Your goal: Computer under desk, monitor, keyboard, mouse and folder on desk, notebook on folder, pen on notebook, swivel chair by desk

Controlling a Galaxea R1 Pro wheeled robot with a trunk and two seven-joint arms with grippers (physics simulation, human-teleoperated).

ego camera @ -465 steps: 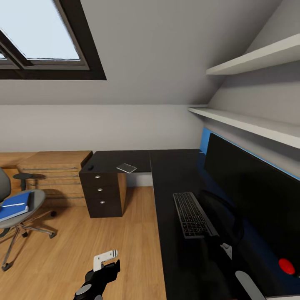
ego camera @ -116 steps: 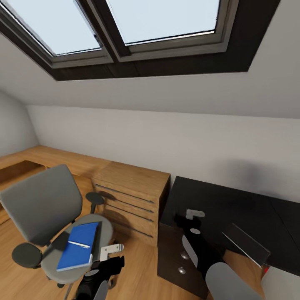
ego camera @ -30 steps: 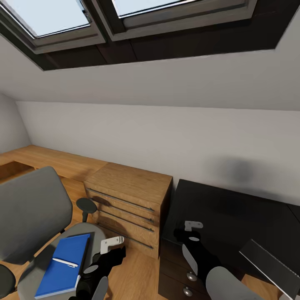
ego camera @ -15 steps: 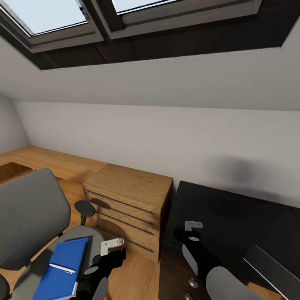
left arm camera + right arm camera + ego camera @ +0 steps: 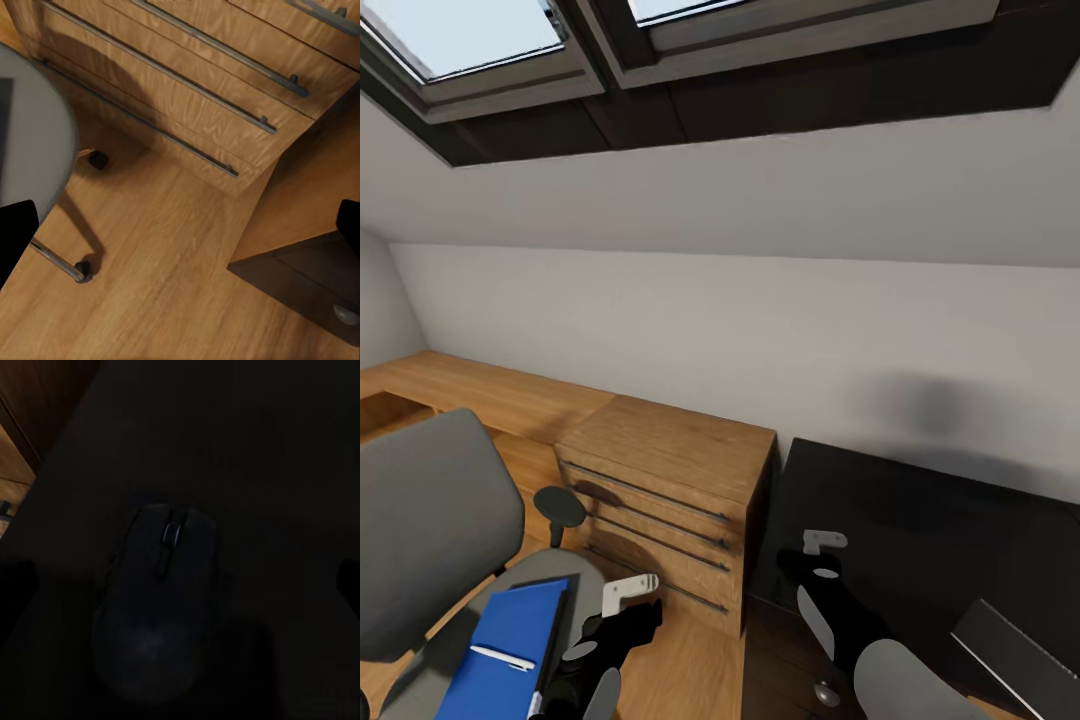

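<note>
Two arms reach forward in the head view: the left gripper [image 5: 628, 598] hangs over bare wood floor [image 5: 172, 277] between the swivel chair [image 5: 430, 520] and the desk [image 5: 920, 520], and the right gripper [image 5: 822, 545] hovers above the desk's near left corner. Both sets of jaws stand spread wide, with nothing between them.

At the left, the chair has a grey cloth back, a round black armrest pad and a rounded grey seat. On that seat lies the folder [image 5: 505, 645], flat, bright blue, with white page edges, and a white pen [image 5: 502, 657] rests across its cover. Part of the chair's chrome base and two black casters [image 5: 82, 271] sit on the floor, close to the front of a low light-wood cabinet [image 5: 670, 500] with long thin metal handles.

Just right of the cabinet, the desk's glossy black top begins, with dark drawers and a round silver knob [image 5: 826, 693] under it. A dark, rounded mouse [image 5: 161, 600] with a pale scroll wheel sits on the black top, directly below the right gripper, near the left edge.

A narrow wedge of open floor runs between the cabinet and the desk's drawer block.
</note>
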